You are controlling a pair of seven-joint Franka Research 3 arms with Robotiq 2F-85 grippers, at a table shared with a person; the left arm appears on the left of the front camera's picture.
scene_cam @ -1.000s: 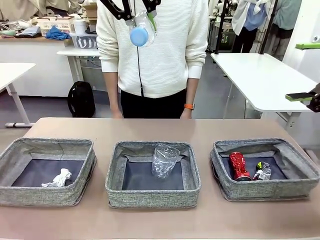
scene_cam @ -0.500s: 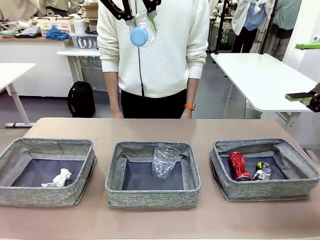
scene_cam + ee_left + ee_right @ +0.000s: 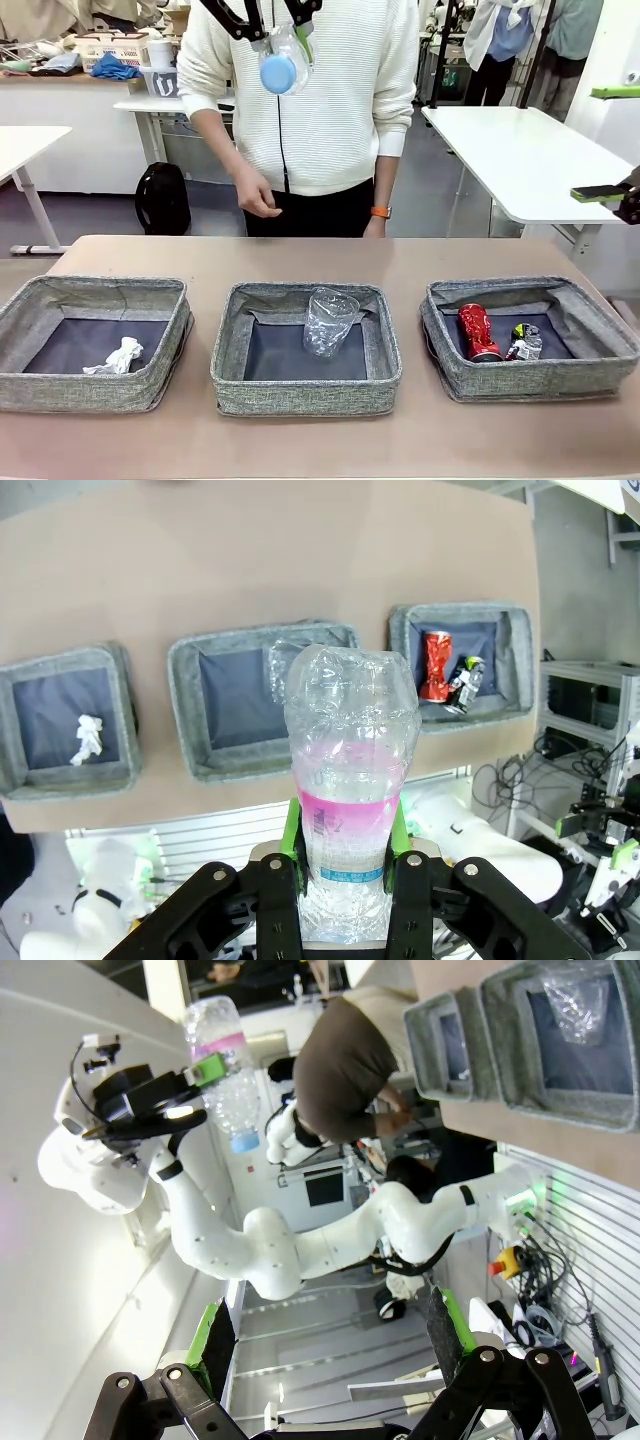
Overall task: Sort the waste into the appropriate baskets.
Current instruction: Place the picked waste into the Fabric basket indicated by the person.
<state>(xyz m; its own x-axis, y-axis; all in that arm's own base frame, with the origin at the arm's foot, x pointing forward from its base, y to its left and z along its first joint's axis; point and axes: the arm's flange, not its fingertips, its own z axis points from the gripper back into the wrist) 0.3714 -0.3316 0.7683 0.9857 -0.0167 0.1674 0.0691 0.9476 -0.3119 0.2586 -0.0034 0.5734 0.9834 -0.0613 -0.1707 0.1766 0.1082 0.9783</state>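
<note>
Between claw [image 3: 345,865] pads, bottle [image 3: 348,780] base hidden.

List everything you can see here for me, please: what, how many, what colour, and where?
Baskets: three, grey, in a row on the table: left, middle, right.
Paper wad: one, white, left basket.
Clear cup: one, middle basket.
Red can: one, right basket.
Silver-black can: one, right basket, beside the red one.
Held bottle: one, clear, pink band, blue cap, high above the table.
Person's hand: raised at the far edge.
Left gripper: shut on the held bottle.
Right gripper: open.
</note>
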